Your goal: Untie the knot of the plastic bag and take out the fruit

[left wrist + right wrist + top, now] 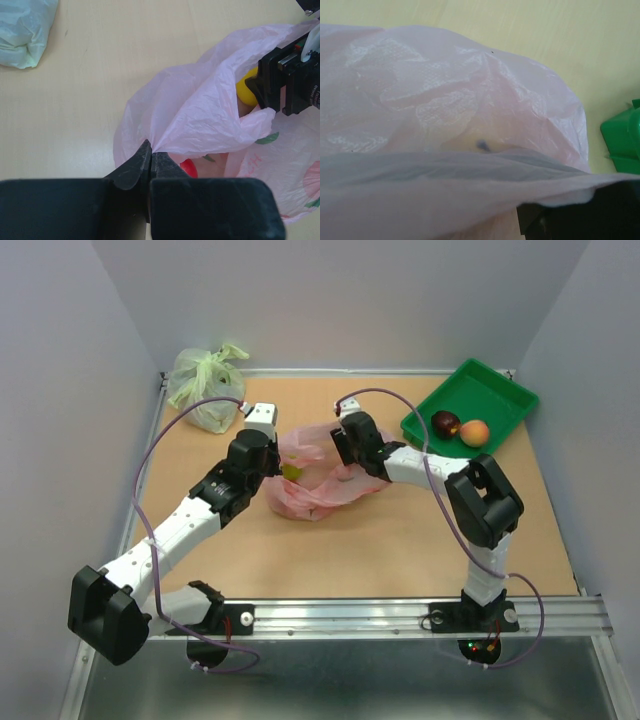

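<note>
Plastic bag (320, 490): laid slack on the table (400, 560), between the two grippers, close beside the green tray (500, 390)
Knot: none to be seen; the mouth is judged already loosened and gaping
Left gripper (151, 151): pressed together on a pinch of the pink film at the bag's near rim; the film is drawn taut into the jaws
Right gripper (345, 448): reached into the mouth from the opposite side; its fingers are draped in film and spread; whether they are closing cannot be told
Fruit: a yellow fruit (245, 89) is seen inside; a dark purple fruit (445, 423) and a peach fruit (474, 432) are lodged in the tray
Long axis: roughly across the table, from one gripper toward the other
Mouth: turned upward and toward the right gripper
Risk, tearing: the thin film may be ripped at the left pinch if pulled harder
Risk, snagging: film could be caught together with the fruit, so the bag would be dragged along
Risk, rolling: loose fruit might be spilled if the rim is let drop
</note>
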`<state>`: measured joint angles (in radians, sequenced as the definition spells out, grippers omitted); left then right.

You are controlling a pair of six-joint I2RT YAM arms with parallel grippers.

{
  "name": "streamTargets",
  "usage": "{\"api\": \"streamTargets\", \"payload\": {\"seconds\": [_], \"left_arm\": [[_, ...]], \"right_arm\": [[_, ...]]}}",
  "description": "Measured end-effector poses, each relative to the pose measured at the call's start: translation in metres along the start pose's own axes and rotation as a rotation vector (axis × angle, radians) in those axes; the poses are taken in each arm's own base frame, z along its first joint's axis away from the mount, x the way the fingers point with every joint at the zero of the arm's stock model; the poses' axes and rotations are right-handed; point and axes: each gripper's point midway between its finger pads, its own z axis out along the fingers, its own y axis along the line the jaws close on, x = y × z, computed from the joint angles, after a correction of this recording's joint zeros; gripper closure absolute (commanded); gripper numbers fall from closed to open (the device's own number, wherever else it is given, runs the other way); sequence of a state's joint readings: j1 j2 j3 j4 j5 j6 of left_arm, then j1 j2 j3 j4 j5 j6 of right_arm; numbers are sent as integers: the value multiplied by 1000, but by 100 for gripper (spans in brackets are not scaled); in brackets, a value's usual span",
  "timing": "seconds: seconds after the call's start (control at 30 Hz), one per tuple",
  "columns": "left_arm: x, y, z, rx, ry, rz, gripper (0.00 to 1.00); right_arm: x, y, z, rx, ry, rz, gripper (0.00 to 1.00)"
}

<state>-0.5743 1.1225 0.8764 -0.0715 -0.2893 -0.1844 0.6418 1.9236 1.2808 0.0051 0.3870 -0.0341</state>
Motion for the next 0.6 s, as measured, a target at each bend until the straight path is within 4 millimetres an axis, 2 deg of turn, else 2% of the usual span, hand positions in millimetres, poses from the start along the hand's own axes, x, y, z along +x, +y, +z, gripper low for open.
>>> {"api": "streamTargets", "payload": {"seconds": [0.07,0.13,0.17,0.2,0.3,0.43,0.53,0.6], "left_arm": [[0,0,0,1,0,0,100],[0,0,0,1,0,0,100],[0,0,0,1,0,0,100],[0,0,0,1,0,0,100],[0,0,0,1,0,0,100],[0,0,0,1,0,0,100],[0,0,0,-1,0,0,100],[0,1,0,-4,-1,0,100]], "right_arm": [[-3,3,1,-17,-12,-1,39],[-7,6,1,-35,-28,0,51],[-8,8,1,-46,-32,-1,62],[-10,9,2,-55,-42,-2,69],[-16,12,2,-75,-63,5,83],[-15,18,0,-117,-68,4,87],[-18,26,-16,-202,-85,-3,89],[-29,35,-35,-291,-120,-6,90]]}}
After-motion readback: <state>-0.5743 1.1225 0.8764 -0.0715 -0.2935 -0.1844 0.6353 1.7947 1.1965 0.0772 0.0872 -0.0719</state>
